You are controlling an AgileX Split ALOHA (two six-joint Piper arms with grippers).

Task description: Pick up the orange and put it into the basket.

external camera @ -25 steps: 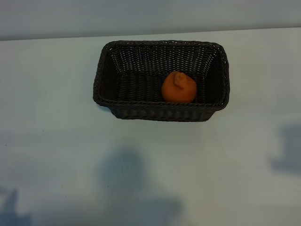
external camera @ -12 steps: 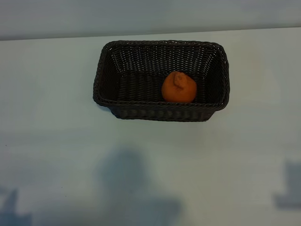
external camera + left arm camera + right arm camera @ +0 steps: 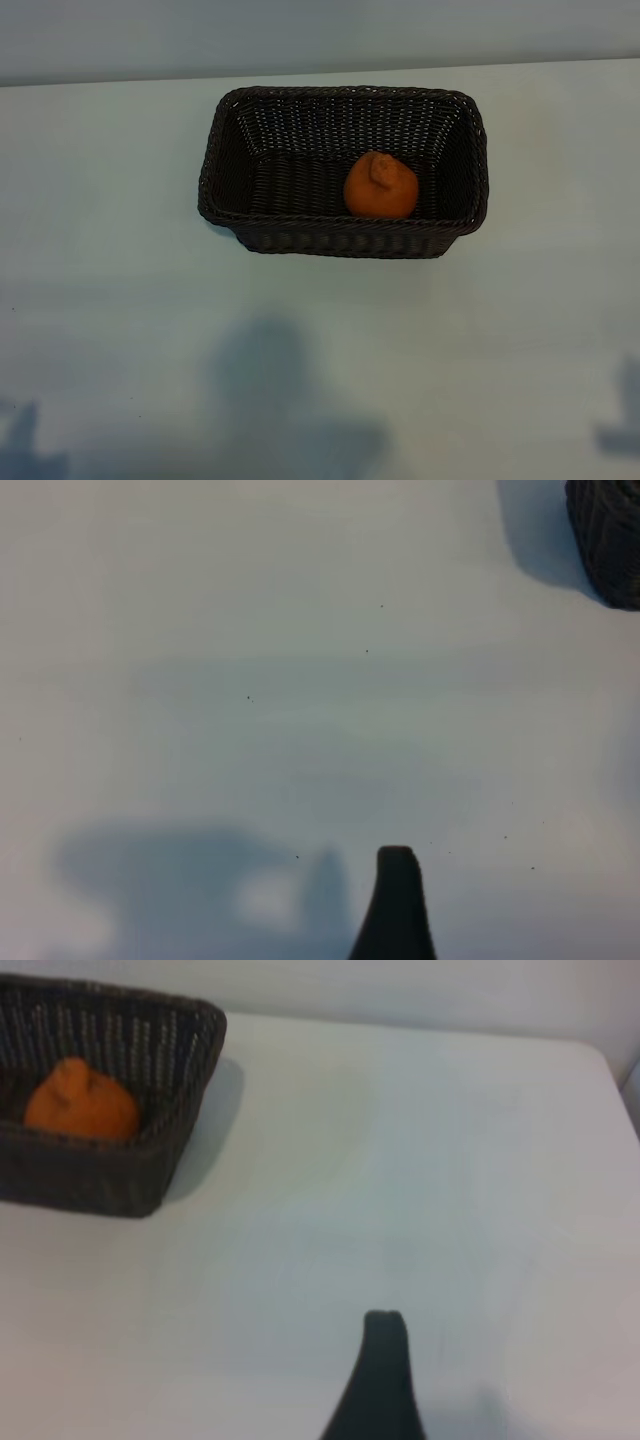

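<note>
**The orange sits in the basket**

The white table [image 3: 120, 300] is the biggest thing here. It fills almost the whole outside view, and soft grey shadows lie on its near side.

Next comes the basket [image 3: 225, 140]. It is dark brown and woven, and it stands toward the far side of the table. It stands flat, and nothing leans on it.

The orange [image 3: 380, 186] rests inside the basket, a little to the right of the middle and close to the near wall. Its bumpy knob points up. Nothing touches it. The right wrist view shows it too, tucked behind the woven wall.

The left gripper [image 3: 396, 900] shows only one dark finger, well above bare table, with a corner of the basket far off. It is spread wide and holds nothing. The right gripper [image 3: 380, 1380] also shows one dark finger over bare table, well away from the basket. It is wide apart too, and empty.

The job looks done. The good way to finish is to keep both arms away from the basket, so that nothing bumps it or rolls the orange.
</note>
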